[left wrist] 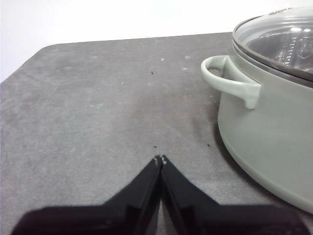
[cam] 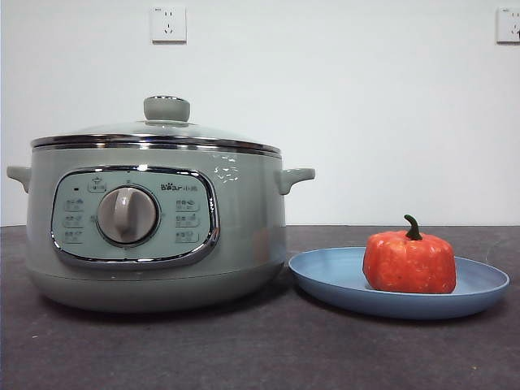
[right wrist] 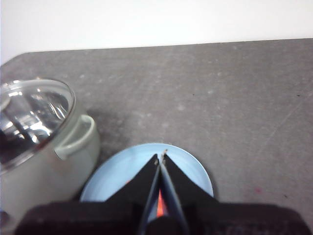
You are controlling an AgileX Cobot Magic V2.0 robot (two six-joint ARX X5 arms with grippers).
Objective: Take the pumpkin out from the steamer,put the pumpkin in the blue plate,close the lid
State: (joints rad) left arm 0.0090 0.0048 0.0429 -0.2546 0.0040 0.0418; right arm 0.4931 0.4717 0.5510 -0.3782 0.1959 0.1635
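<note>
Here, small orange-red toy pumpkin [cam: 409,262] on shallow light-blue plate [cam: 325,276], glass lid [cam: 154,130] seated on sage-green steamer [cam: 244,219], left gripper [left wrist: 160,159] and right gripper [right wrist: 162,157] fingers pressed together, empty.

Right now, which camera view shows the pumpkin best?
The front view: the pumpkin sits whole on the blue plate, stem visible. The right wrist view shows only an orange sliver of it behind the shut right gripper. The left wrist view does not show it.

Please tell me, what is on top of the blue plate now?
The pumpkin sits on the blue plate, upright, stem up. Nothing else shows on it. In the right wrist view the shut right gripper hides most of the pumpkin.
</note>
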